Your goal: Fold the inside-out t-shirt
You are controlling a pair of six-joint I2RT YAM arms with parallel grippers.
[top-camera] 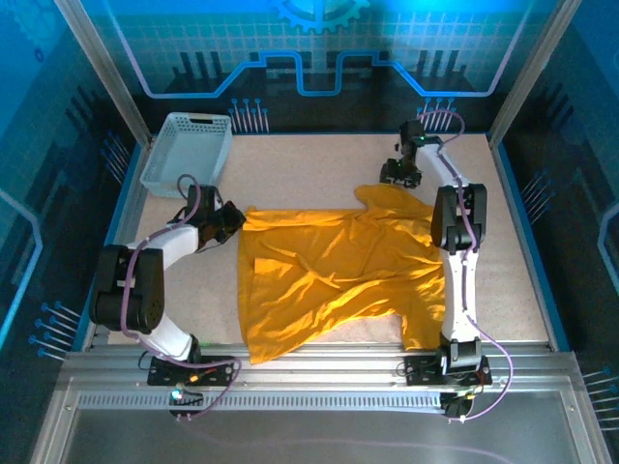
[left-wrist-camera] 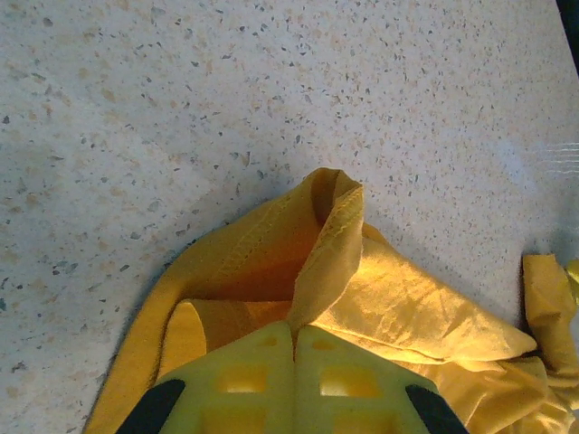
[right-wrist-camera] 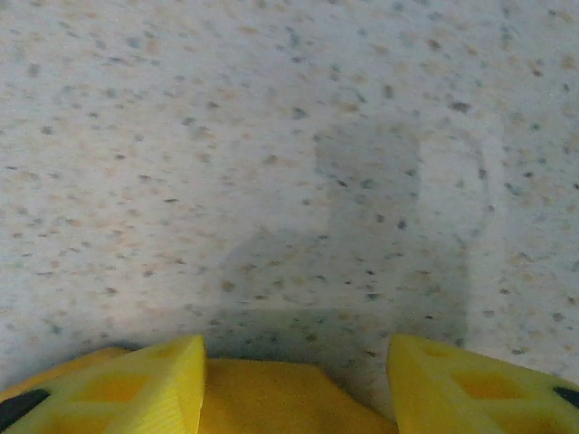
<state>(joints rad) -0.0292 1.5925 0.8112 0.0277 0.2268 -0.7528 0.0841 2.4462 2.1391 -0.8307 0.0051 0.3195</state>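
The mustard-yellow soft cloth short-sleeved t-shirt (top-camera: pixel 334 275) lay spread across the middle of the speckled beige tabletop (top-camera: pixel 290 169). Its long axis ran left to right, with the straight hem toward the left arm and both sleeves toward the right arm. Only plain yellow cloth showed, creased and rumpled. The left gripper (left-wrist-camera: pixel 294 336) was pressed together on the hem's far corner. The right gripper (right-wrist-camera: pixel 294 348) stood spread above the far sleeve's edge, gripping nothing.
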